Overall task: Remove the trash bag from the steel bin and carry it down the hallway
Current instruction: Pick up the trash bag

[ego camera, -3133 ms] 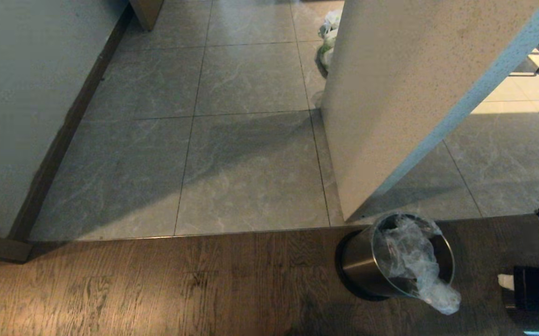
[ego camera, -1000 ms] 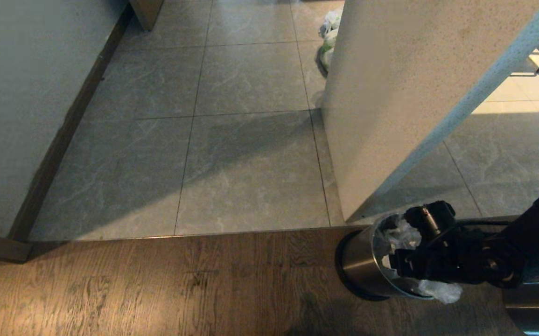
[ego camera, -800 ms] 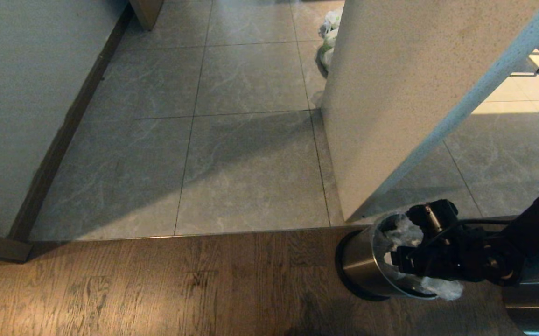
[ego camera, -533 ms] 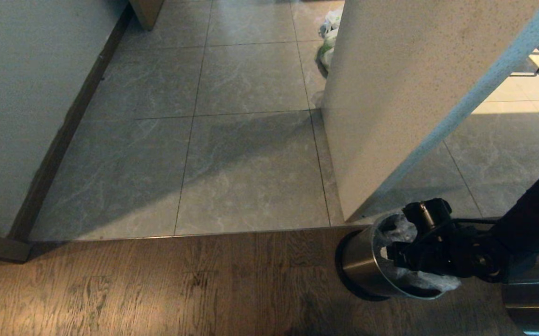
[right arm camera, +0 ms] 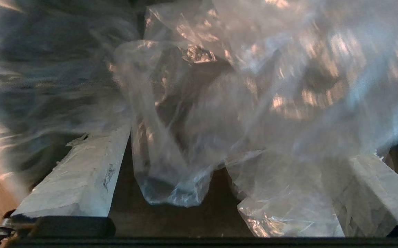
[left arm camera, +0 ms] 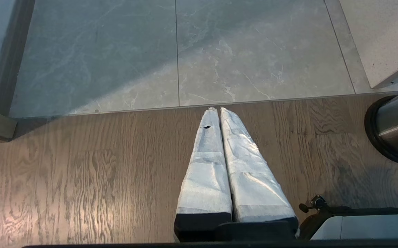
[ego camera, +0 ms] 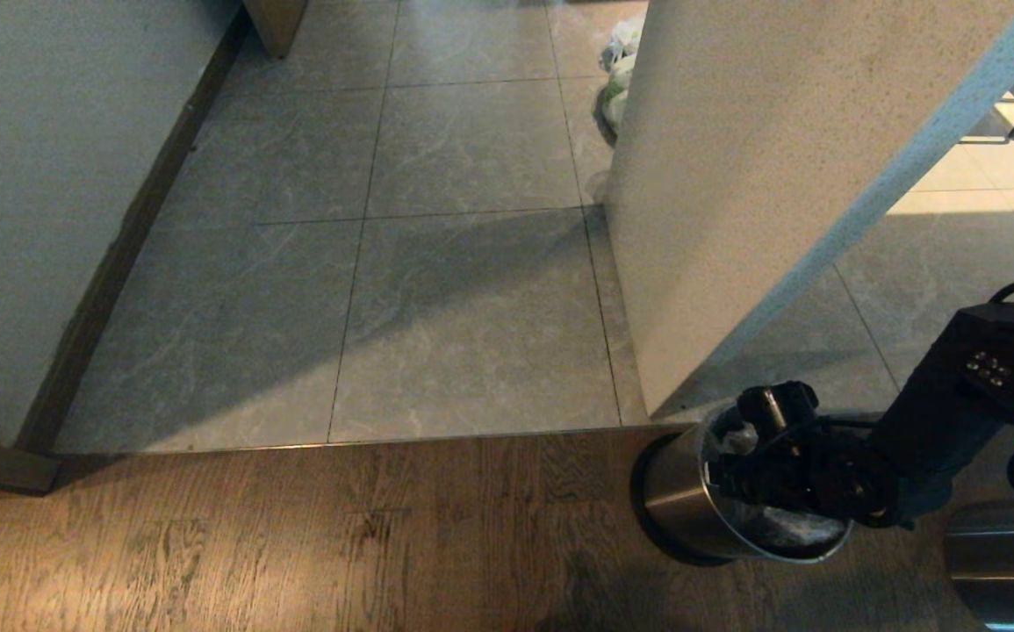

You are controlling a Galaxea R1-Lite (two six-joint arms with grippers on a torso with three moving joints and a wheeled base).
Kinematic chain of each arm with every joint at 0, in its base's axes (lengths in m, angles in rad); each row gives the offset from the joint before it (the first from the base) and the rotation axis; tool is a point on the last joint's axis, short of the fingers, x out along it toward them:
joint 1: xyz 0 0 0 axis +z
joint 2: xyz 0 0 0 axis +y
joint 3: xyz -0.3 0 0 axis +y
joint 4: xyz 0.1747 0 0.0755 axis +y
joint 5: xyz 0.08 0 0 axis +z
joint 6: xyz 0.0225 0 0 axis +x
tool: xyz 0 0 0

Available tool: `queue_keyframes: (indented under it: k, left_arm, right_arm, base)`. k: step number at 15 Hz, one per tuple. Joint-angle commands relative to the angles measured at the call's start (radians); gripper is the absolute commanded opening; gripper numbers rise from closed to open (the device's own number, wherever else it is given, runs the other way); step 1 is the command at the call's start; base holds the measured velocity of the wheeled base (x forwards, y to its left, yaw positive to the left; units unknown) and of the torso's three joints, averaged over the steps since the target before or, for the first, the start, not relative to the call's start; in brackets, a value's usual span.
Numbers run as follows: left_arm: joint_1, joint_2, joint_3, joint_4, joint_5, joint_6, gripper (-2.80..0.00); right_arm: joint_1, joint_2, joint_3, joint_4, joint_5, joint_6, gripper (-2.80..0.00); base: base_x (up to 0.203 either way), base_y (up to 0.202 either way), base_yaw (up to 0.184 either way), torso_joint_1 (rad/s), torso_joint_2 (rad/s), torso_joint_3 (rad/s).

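The steel bin (ego camera: 682, 500) stands on the wood floor at the lower right, beside the pillar's corner. The clear, crinkled trash bag (ego camera: 792, 527) lines it and bunches up in its mouth. My right gripper (ego camera: 735, 474) reaches in from the right and dips into the bin's mouth. In the right wrist view the right gripper (right arm camera: 236, 144) is open, its white-wrapped fingers (right arm camera: 81, 179) far apart with loose folds of the bag (right arm camera: 199, 103) between them. My left gripper (left arm camera: 216, 110) hangs shut and empty over the wood floor, to the left of the bin (left arm camera: 395, 127).
A white speckled pillar (ego camera: 735, 175) rises just behind the bin. Tied white and green bags (ego camera: 616, 83) lie behind it. The hallway's grey tiles (ego camera: 471, 307) run ahead, with a wall and dark baseboard (ego camera: 120, 254) on the left. Another steel object (ego camera: 1007, 562) sits at the lower right.
My right arm came in from the right and its gripper has sunk lower and further left into the bin's mouth. The bag flap that hung over the near rim is now pulled inside.
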Motion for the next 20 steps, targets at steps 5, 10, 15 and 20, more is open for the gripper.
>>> queue_keyframes:
  k: [5,10,15,20]
  left_arm:
    - [0.000,0.000,0.000,0.000,0.001,0.000,-2.80]
    - [0.000,0.000,0.000,0.000,0.001,0.000,-2.80]
    - [0.000,0.000,0.000,0.000,0.001,0.000,-2.80]
    - [0.000,-0.001,0.000,0.000,0.001,0.000,-2.80]
  right_arm:
    - [0.000,0.053,-0.042,-0.061,-0.033,-0.005,-2.80]
    - [0.002,0.024,-0.033,-0.067,-0.037,0.003,-2.80]
    - [0.009,-0.159,0.031,-0.051,-0.034,0.005,-2.80]
    - [0.042,-0.494,0.151,0.015,-0.032,0.002,-2.80]
  base:
    - [0.000,0.000,0.000,0.000,0.00,0.000]
    - [0.000,0.000,0.000,0.000,0.00,0.000]
    - [0.000,0.000,0.000,0.000,0.00,0.000]
    - [0.000,0.000,0.000,0.000,0.00,0.000]
